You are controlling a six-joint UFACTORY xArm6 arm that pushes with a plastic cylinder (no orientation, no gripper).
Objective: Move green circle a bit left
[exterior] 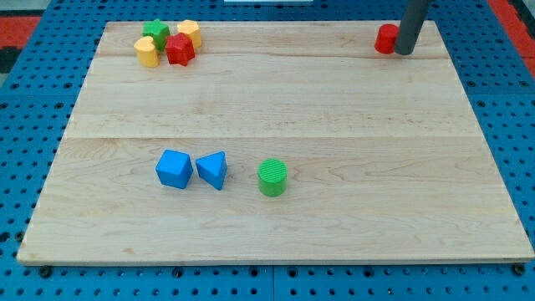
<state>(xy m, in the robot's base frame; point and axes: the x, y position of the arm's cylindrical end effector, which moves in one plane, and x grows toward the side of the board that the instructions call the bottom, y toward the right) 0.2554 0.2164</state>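
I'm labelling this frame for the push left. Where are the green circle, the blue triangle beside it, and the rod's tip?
green circle (272, 176): camera view, on its ridged top face.
blue triangle (212, 170): camera view, middle of the block.
my tip (405, 52): camera view, the rod's very end, beside a red block (385, 38).

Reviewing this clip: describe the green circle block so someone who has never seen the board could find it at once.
Start at the pale wooden board and look at its lower half, where three blocks sit in a row. The green round ridged cylinder block is the one furthest to the view's right, beside the blue triangular block and the blue cube-like block. It is the only green, round one there.
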